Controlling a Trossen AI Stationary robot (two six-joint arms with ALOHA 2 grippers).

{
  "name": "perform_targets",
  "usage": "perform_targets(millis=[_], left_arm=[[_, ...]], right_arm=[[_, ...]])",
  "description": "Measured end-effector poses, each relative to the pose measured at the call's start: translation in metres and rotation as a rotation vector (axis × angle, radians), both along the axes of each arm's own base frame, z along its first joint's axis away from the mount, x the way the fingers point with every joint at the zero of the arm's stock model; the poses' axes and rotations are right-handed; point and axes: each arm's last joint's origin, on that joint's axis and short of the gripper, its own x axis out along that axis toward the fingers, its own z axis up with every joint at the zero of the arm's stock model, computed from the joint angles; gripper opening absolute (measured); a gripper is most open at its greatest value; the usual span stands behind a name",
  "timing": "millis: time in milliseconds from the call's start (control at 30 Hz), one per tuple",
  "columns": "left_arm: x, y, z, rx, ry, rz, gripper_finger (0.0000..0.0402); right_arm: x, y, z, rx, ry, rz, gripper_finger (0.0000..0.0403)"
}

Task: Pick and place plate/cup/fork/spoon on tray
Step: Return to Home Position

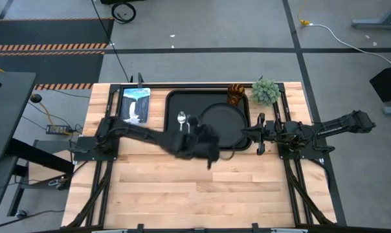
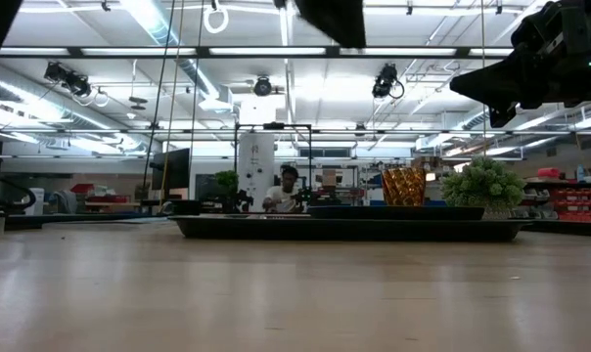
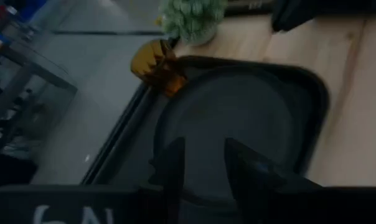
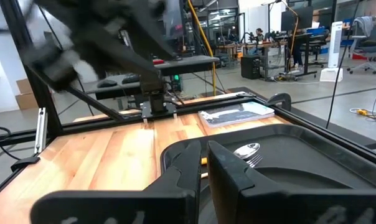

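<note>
With plate, spoon, fork and cup already on the tray, the left pincer, fingers slightly spread and empty, hangs at the tray's near edge, nearer the cutlery than the right pincer, whose fingers look nearly together.

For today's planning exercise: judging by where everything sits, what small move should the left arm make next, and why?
Probably pull the left gripper back off the tray: the plate, cup, spoon and fork all appear to sit on it.
</note>
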Motion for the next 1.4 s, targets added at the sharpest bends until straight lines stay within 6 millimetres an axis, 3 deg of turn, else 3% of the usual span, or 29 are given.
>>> perform_targets(millis=[133, 367, 567, 667, 900, 1167, 1400], left_arm=[[-0.025, -0.016, 0.031, 0.004, -0.067, 0.003, 0.0121], [-0.063, -0.008, 0.087, -0.005, -0.142, -0.065, 0.0121], [-0.096, 0.001, 0.110, -0.072, -0.215, -0.147, 0.0121], [-0.115, 0.002, 0.093, -0.044, -0.273, -0.236, 0.0121], [-0.170, 0.012, 0.014, 0.047, -0.492, -0.505, 0.0121], [-0.246, 0.029, -0.076, -0.080, -0.697, -0.612, 0.0121], [-0.290, 0.041, -0.115, -0.152, -0.842, -0.630, 0.0121]], right_arm=[[0.000, 0.000, 0.000, 0.000, 0.000, 0.000, 0.0034], [0.000, 0.000, 0.000, 0.000, -0.001, 0.000, 0.0034], [0.000, 0.000, 0.000, 0.000, 0.000, 0.000, 0.0034], [0.000, 0.000, 0.000, 0.000, 0.000, 0.001, 0.0034], [0.000, 0.000, 0.000, 0.000, 0.000, 0.000, 0.0034], [0.000, 0.000, 0.000, 0.000, -0.001, 0.001, 0.0034], [0.000, 0.000, 0.000, 0.000, 0.000, 0.000, 0.0034]])
